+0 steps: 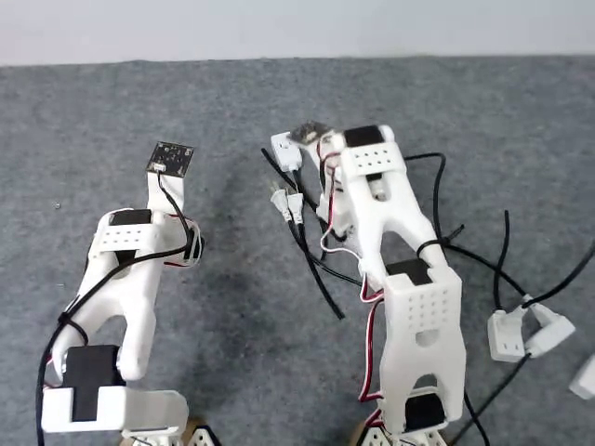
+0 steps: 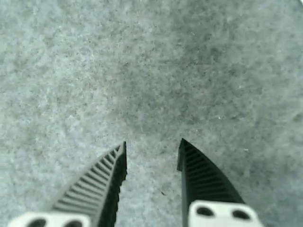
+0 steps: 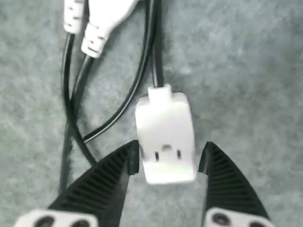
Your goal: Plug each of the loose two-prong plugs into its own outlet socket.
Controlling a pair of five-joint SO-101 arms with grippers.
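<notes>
Right hand (image 3: 171, 144) open, jaws either side of white rectangular outlet socket block (image 3: 165, 125) on grey felt worktop (image 3: 246, 71); block's long axis in line with hand, black cord (image 3: 157, 61) end away. Left hand (image 2: 152, 142) open, farther off

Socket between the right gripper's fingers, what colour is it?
The socket is white, best seen in the right wrist view.

Likely a robotics lab: grey felt table (image 1: 232, 111), plain white wall (image 1: 279, 28).

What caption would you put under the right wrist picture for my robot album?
Open right pincer straddling a white outlet socket on grey carpet, two white plugs lying nearby.
</notes>
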